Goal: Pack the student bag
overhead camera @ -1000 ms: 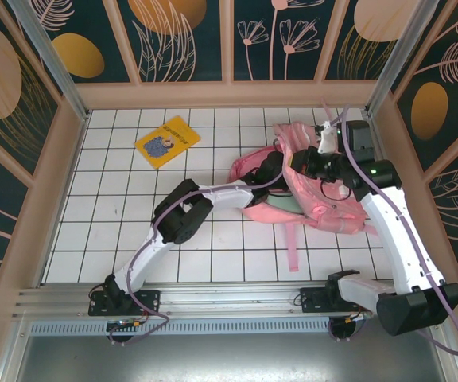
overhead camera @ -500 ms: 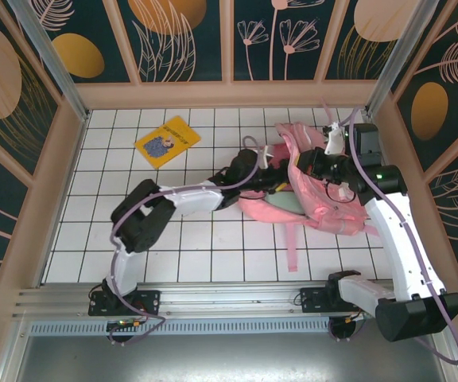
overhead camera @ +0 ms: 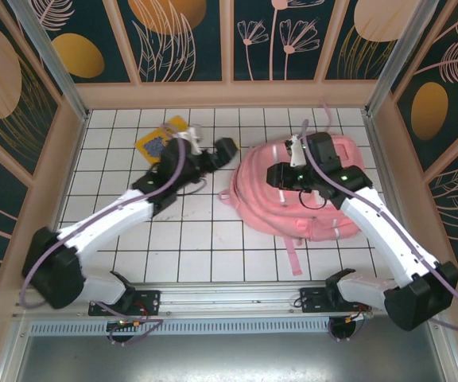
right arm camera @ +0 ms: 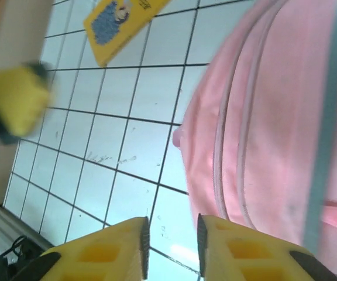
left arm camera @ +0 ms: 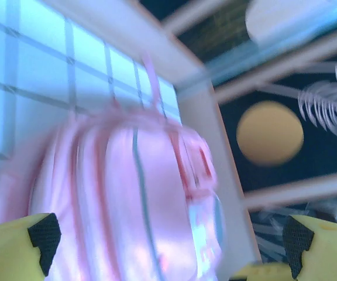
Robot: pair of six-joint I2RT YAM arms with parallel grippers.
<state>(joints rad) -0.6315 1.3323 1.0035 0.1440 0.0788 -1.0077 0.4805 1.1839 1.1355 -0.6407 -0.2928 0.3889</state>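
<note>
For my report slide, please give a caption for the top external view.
Right claw over the pink student bag, left claw between it and the yellow book.

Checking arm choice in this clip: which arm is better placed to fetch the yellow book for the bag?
Left, probably. Its end effector hangs open close to the yellow book, while the right end effector sits over the student bag, farther from the book and with its fingers only narrowly apart.
</note>
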